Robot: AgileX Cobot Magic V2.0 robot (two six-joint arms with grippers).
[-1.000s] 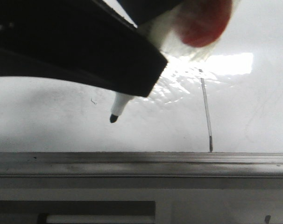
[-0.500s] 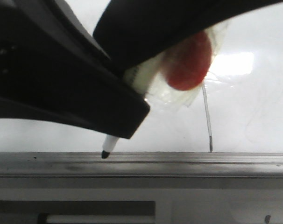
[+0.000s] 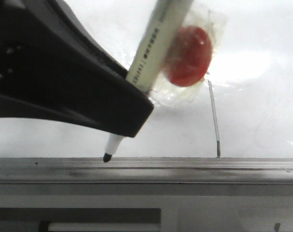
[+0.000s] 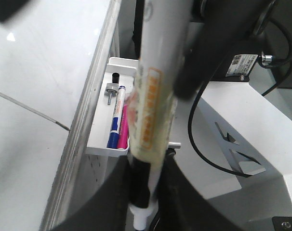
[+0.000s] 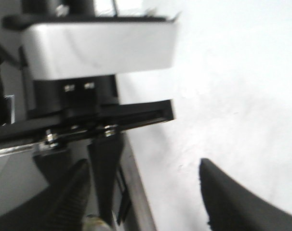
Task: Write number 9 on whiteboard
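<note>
One pen [image 3: 151, 53] is squeezed tight in my left claw [image 4: 146, 192]; its tip sits by the whiteboard [image 3: 262, 125] rail, the number 9 [image 3: 214, 116] beside it. My right claw [image 5: 146, 197] gapes wide.

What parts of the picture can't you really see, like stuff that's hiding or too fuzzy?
- The number 9: in the front view only its long tail shows; the top loop is behind the marker's red taped blob.
- Marker tip: whether it touches the whiteboard or the grey rail cannot be told.
- Left gripper: cut off by the left wrist view's bottom edge.
- Right gripper: blurred.
</note>
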